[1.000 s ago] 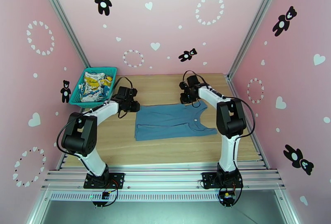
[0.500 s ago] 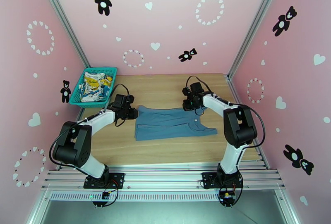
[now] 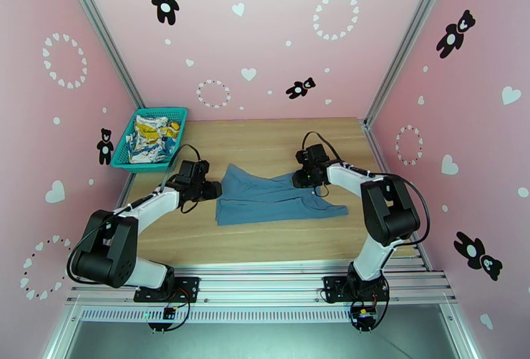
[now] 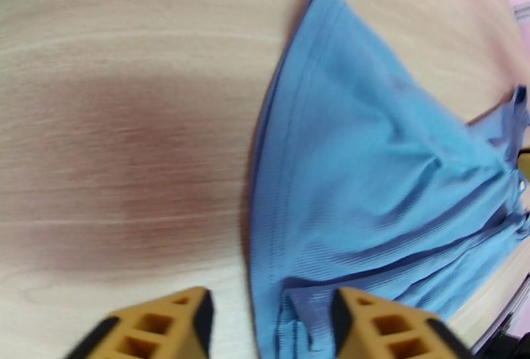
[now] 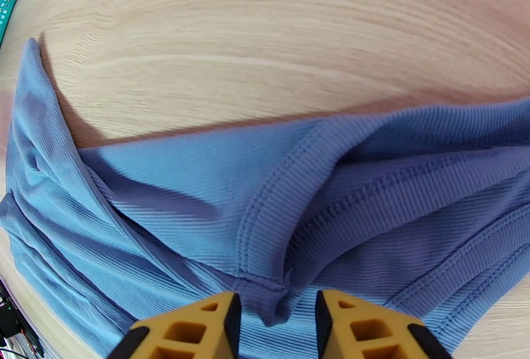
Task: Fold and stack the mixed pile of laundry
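The dusty-blue tank top [image 3: 278,200] lies on the wooden table [image 3: 265,138], part of its far edge folded over toward the near side. My left gripper [image 3: 212,189] is at the garment's left hem, open, with the hem [image 4: 371,175] running between its yellow fingers [image 4: 159,327]. My right gripper [image 3: 301,179] sits low at the far edge by the straps. It is open, a seamed fold of the tank top [image 5: 199,208] lying loose in the gap between its fingers [image 5: 192,327]. The white cloth with yellow-and-blue print [image 3: 149,136] lies crumpled in the teal basket.
The teal mesh basket [image 3: 162,110] stands at the table's far left corner, against the pink wall. Pink walls close in the table on the left, back and right. Bare wood shows in front of the tank top and behind it.
Both grippers moved toward the near side and down, carrying part of the tank top's far edge over itself. Both jaws have opened and the cloth lies loose.
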`<control>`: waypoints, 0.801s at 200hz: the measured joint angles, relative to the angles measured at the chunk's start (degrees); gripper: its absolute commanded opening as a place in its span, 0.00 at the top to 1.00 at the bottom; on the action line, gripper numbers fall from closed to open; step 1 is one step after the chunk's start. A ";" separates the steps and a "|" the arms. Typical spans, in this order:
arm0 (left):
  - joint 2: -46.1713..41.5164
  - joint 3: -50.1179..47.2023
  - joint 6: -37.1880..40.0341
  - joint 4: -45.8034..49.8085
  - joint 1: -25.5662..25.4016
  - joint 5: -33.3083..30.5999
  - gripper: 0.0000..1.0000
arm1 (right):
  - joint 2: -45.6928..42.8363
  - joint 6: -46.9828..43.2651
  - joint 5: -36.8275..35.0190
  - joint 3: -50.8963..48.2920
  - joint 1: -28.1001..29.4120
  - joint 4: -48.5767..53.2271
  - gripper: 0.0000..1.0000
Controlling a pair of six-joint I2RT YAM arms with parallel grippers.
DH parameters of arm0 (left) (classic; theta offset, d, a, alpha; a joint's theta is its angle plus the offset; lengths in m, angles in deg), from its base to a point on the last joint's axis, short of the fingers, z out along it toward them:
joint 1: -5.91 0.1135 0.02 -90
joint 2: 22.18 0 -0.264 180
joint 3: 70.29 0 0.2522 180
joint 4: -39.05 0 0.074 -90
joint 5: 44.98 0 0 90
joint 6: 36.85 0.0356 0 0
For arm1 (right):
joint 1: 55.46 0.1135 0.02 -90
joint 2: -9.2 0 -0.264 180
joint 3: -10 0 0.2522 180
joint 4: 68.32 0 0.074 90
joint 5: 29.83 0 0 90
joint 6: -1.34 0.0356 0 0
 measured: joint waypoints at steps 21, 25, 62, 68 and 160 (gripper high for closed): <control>2.78 6.64 -2.12 1.60 0.00 -0.26 0.41 | 0.00 0.22 -0.07 0.02 0.04 -0.61 0.64; 4.02 8.46 -2.23 2.23 -0.09 -0.28 0.41 | 0.00 0.31 -0.07 0.02 0.04 -0.70 0.64; 18.08 24.33 0.02 6.16 -1.18 -1.60 0.51 | 0.00 0.31 -0.31 0.11 0.42 -1.14 0.64; 20.15 26.32 0.83 7.13 -1.27 -1.77 0.52 | 0.00 0.31 -0.33 0.11 0.44 -1.18 0.64; 40.59 47.71 11.37 21.33 -3.54 -4.63 0.51 | 0.02 0.09 -0.94 0.74 0.55 -1.16 0.64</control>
